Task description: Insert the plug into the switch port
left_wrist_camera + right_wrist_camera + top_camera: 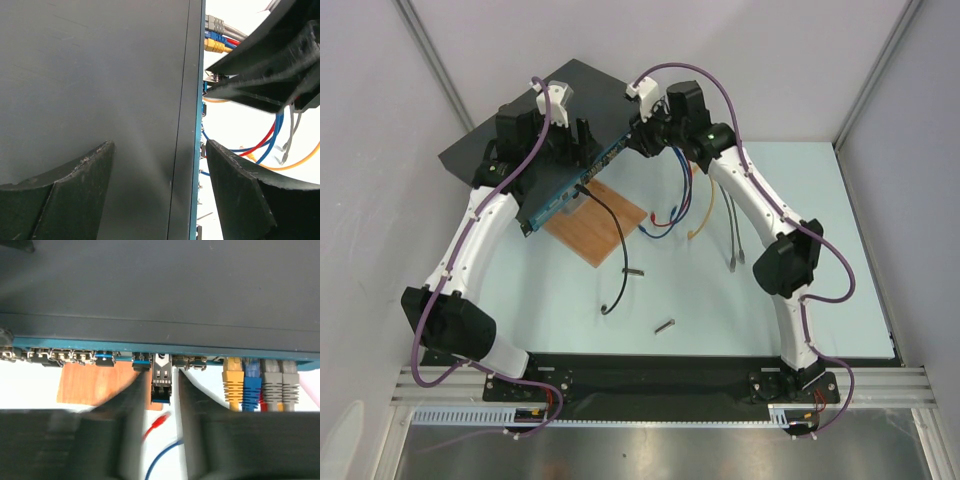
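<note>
No lettering, label, brand or number can be read anywhere, even on the switch (160, 285).

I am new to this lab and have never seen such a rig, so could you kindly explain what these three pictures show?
Two white robot arms are bolted at the table's near edge. The overhead picture shows both; the other two come from cameras on their wrists. A black network switch with a blue port face is raised well above the pale table; on the table lie a wooden board below its front, loose coloured cables and a small grey piece. The left gripper stands open over the switch's front edge. The right gripper straddles a small metal plug sitting in a port; whether it pinches it I cannot tell.
</note>
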{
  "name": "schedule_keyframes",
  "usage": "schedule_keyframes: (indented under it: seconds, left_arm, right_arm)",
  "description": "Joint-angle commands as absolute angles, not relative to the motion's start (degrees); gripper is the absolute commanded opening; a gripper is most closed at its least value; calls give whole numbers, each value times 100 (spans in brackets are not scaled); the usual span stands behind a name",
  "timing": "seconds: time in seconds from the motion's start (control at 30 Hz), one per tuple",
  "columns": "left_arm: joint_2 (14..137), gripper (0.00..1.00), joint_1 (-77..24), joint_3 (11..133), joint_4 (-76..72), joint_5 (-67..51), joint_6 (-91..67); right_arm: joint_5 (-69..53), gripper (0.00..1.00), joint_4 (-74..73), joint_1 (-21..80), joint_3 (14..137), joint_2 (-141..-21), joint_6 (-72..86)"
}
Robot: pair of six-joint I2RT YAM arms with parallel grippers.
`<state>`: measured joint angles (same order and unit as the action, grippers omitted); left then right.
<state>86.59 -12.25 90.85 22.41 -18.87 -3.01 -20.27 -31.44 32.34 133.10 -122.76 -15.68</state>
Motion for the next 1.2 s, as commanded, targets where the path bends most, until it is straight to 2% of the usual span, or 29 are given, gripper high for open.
schedule_keyframes:
  seconds: [0.0,0.2,0.3,0.37,0.4,0.5,0.63,1.17]
  left_arm:
    - [8719,79,-1187,9176,2373,-1986,-334]
    - [8771,79,-1187,9211,2364,-2048,-378]
    - [8789,79,-1187,9237,2373,-2083,-343]
    - [8780,79,-1187,9246,2364,-2074,-334]
    - [8780,79,-1187,9237,2373,-2074,-334]
    - [8771,79,-1187,9202,2355,-2074,-351]
    - [8771,79,-1187,9211,2338,-2083,-325]
    - [8728,79,-1187,9185,2294,-2022,-299]
  right_arm:
    - [-2452,39,-2715,3208,13325,-11761,-1810]
    - [-2584,62,-3487,2945,12982,-11356,-1995]
    - [-2637,64,-3910,2918,12946,-11259,-2144]
    - [-2628,57,-4025,2892,12955,-11259,-2154]
    - [-2602,48,-4025,2874,12964,-11276,-2127]
    - [-2435,35,-3850,2857,13043,-11381,-1917]
    - [-2435,32,-3823,2900,13377,-11654,-1767]
    - [-2452,32,-3534,2979,13878,-12190,-1556]
